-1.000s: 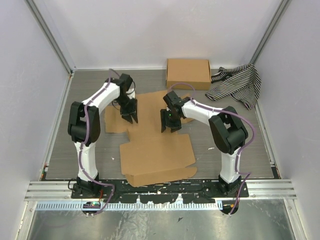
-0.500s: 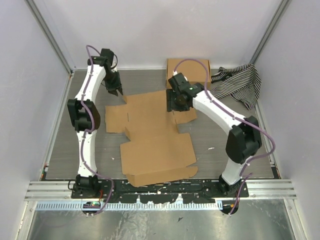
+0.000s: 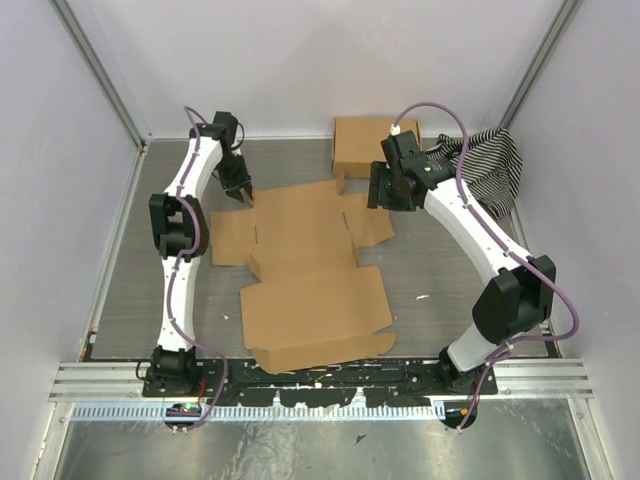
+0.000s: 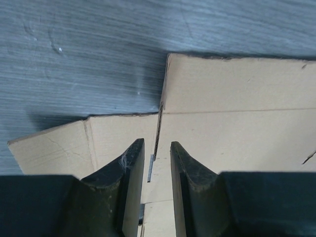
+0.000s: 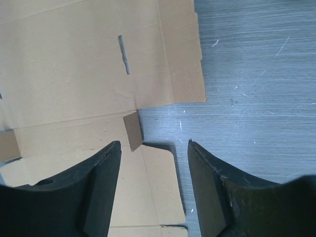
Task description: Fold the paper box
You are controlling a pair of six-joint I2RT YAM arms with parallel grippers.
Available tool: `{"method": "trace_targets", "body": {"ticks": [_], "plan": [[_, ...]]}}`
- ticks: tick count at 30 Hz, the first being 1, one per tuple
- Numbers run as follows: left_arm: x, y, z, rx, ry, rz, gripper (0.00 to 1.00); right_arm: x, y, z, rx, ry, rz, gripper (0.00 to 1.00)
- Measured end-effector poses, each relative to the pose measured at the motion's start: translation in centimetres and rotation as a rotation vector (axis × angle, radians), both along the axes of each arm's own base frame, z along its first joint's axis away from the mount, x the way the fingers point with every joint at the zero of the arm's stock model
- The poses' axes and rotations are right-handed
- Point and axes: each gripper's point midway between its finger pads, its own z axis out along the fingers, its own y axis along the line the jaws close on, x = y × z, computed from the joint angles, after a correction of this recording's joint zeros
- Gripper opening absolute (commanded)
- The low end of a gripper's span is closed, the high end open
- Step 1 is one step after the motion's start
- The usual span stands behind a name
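The paper box [image 3: 300, 265] lies unfolded and flat on the grey table, a brown die-cut sheet with flaps and slots. My left gripper [image 3: 242, 193] hovers over its far left corner. In the left wrist view the jaws [image 4: 157, 148] stand a narrow gap apart, empty, above a cut between two flaps [image 4: 237, 123]. My right gripper [image 3: 380, 198] hovers over the sheet's far right edge. In the right wrist view it [image 5: 154, 148] is wide open and empty above a rounded side flap [image 5: 158, 187], where a small tab [image 5: 132, 131] stands up.
A ready-made flat brown box [image 3: 376, 146] sits at the back wall just behind the right gripper. A black-and-white striped cloth [image 3: 480, 170] lies in the back right corner. White walls and metal rails enclose the table.
Both arms have reached away from the sheet's middle toward the back: the left gripper to the far left corner, the right gripper to the far right edge. The sheet has stayed flat.
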Motion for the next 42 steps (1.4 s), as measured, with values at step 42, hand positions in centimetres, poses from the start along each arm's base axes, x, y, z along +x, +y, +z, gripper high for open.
{"method": "trace_targets", "body": {"ticks": [42], "plan": [[-2.0,-4.5,16.5,0.074,-0.893,-0.332,0.00,5.3,-0.5,6.4,0.039,-0.138,0.165,0.62]]}}
